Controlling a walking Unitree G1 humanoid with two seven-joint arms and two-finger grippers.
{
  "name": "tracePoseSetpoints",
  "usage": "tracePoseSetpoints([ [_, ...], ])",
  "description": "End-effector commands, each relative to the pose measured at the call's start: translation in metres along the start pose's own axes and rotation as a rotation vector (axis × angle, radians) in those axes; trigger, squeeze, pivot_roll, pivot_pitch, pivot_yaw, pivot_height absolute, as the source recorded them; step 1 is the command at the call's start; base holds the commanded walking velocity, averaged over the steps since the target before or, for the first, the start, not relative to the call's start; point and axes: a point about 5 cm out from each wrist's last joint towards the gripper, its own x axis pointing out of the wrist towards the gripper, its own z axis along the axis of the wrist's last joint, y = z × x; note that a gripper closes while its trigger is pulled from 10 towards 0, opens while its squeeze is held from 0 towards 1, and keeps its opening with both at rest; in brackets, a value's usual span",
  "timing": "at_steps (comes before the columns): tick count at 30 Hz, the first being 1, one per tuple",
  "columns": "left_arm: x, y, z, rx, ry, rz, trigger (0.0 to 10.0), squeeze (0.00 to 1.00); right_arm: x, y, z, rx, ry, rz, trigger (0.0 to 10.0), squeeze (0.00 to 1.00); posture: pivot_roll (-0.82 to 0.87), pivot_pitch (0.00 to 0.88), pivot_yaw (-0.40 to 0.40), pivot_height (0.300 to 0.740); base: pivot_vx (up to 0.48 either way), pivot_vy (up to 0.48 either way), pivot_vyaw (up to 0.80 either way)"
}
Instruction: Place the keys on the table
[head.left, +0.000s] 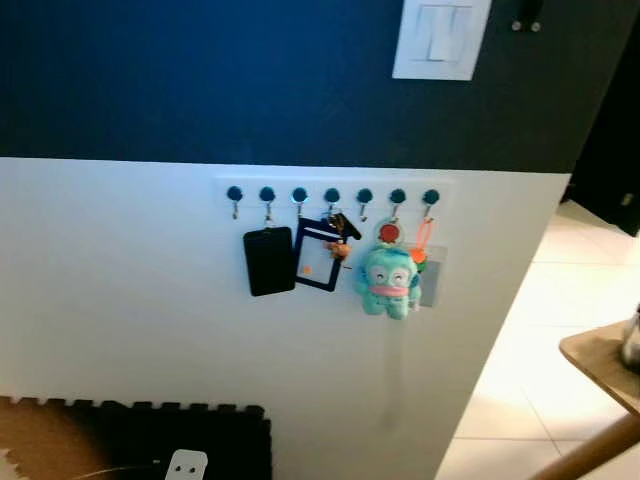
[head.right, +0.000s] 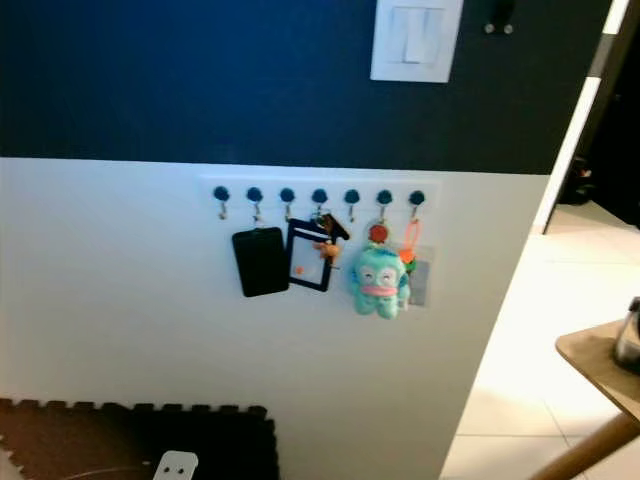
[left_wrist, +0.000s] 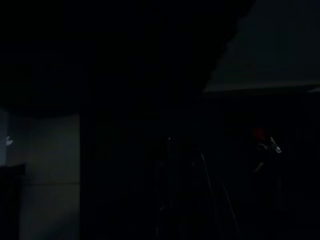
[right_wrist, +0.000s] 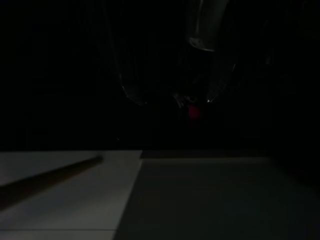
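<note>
A white rail with several blue-knobbed hooks (head.left: 332, 195) is fixed to the white lower part of the wall. A small bunch of keys (head.left: 340, 228) with an orange tag hangs from a middle hook. To its right, a teal plush keychain (head.left: 388, 281) hangs under a red tag. A corner of a wooden table (head.left: 600, 362) juts in at the right edge. Both arms hang idle in the shade. The right wrist view is very dark, with faint glints of the fingers (right_wrist: 131, 96) over pale floor. The left wrist view is almost black.
A black card case (head.left: 269, 261) and a black-framed badge holder (head.left: 317, 258) hang left of the keys. A light switch (head.left: 441, 38) sits on the dark upper wall. A black foam mat (head.left: 170, 440) lies below, pale tiles (head.left: 520, 380) run right, and a metal object (head.left: 632, 342) stands on the table.
</note>
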Motion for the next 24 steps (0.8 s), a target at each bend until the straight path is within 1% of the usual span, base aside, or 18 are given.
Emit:
tracePoseSetpoints([
  [1, 0.0, 0.003, -0.001, 0.017, 0.009, 0.006, 10.0, 0.0, 0.002, 0.001, 0.01, 0.022, -0.048, 0.007, 10.0, 0.0, 0.04, 0.021, -0.024, 0.74, 0.0, 0.0, 0.0],
  [3, 0.0, 0.002, 0.003, 0.053, -0.012, -0.001, 10.0, 0.0, 0.005, 0.004, 0.023, 0.038, -0.102, 0.026, 10.0, 0.0, 0.04, 0.022, -0.023, 0.74, 0.0, 0.0, 0.0],
  [5, 0.002, -0.003, 0.011, 0.125, -0.054, -0.038, 10.0, 0.0, 0.007, 0.008, 0.042, 0.032, -0.195, 0.053, 10.0, 0.0, 0.04, 0.024, -0.02, 0.74, 0.0, 0.0, 0.0],
  [6, 0.002, -0.005, 0.013, 0.144, -0.065, -0.049, 10.0, 0.0, 0.008, 0.009, 0.047, 0.029, -0.221, 0.059, 10.0, 0.0, 0.04, 0.024, -0.02, 0.74, 0.0, 0.0, 0.0],
  [7, 0.002, -0.012, 0.016, 0.157, -0.094, -0.105, 10.0, 0.0, 0.007, 0.007, 0.061, 0.046, -0.312, 0.053, 10.0, 0.0, 0.04, 0.024, -0.02, 0.74, 0.0, 0.0, 0.0],
  [8, 0.002, -0.016, 0.019, 0.163, -0.113, -0.143, 10.0, 0.0, 0.006, 0.005, 0.071, 0.06, -0.372, 0.045, 10.0, 0.0, 0.04, 0.022, -0.023, 0.74, 0.0, 0.0, 0.0],
  [9, 0.002, -0.016, 0.019, 0.163, -0.113, -0.143, 10.0, 0.0, 0.006, 0.005, 0.071, 0.06, -0.372, 0.045, 10.0, 0.0, 0.04, 0.022, -0.023, 0.74, 0.0, 0.0, 0.0],
  [10, 0.001, -0.024, 0.023, 0.175, -0.158, -0.21, 10.0, 0.04, 0.004, 0.002, 0.086, 0.114, -0.468, 0.04, 10.0, 0.0, 0.04, 0.022, -0.025, 0.74, 0.0, 0.0, 0.0],
  [11, -0.001, -0.03, 0.03, 0.18, -0.213, -0.262, 10.0, 0.03, 0.001, 0.0, 0.102, 0.146, -0.565, 0.045, 10.0, 0.0, 0.04, 0.022, -0.025, 0.74, 0.0, 0.0, 0.0],
  [13, -0.001, -0.03, 0.03, 0.18, -0.213, -0.262, 10.0, 0.03, 0.001, 0.0, 0.102, 0.146, -0.565, 0.045, 10.0, 0.0, 0.04, 0.022, -0.025, 0.74, 0.0, 0.0, 0.0],
  [14, -0.002, -0.032, 0.034, 0.183, -0.249, -0.29, 10.0, 0.02, -0.003, -0.001, 0.116, 0.163, -0.646, 0.051, 10.0, 0.0, 0.04, 0.021, -0.023, 0.74, 0.0, 0.0, 0.0],
  [15, -0.004, -0.034, 0.041, 0.165, -0.3, -0.314, 10.0, 0.02, -0.007, -0.001, 0.129, 0.177, -0.725, 0.062, 10.0, 0.0, 0.04, 0.02, -0.023, 0.74, 0.0, 0.0, 0.0],
  [17, -0.007, -0.036, 0.051, 0.138, -0.379, -0.346, 10.0, 0.0, -0.021, 0.005, 0.159, 0.189, -0.899, 0.123, 10.0, 0.0, 0.04, 0.019, -0.025, 0.74, 0.0, 0.0, 0.0],
  [18, -0.009, -0.038, 0.055, 0.128, -0.412, -0.381, 10.0, 0.0, -0.031, 0.01, 0.174, 0.198, -0.989, 0.17, 10.0, 0.0, 0.04, 0.018, -0.025, 0.74, 0.0, 0.0, 0.0],
  [20, -0.01, -0.039, 0.055, 0.124, -0.417, -0.398, 10.0, 0.0, -0.033, 0.011, 0.177, 0.201, -1.008, 0.183, 10.0, 0.0, 0.04, 0.018, -0.025, 0.74, 0.0, 0.0, 0.0],
  [24, -0.016, -0.046, 0.056, 0.15, -0.461, -0.481, 10.0, 0.0, -0.055, 0.022, 0.196, 0.208, -1.132, 0.266, 10.0, 0.0, 0.04, 0.02, -0.026, 0.74, 0.0, 0.0, 0.0],
])
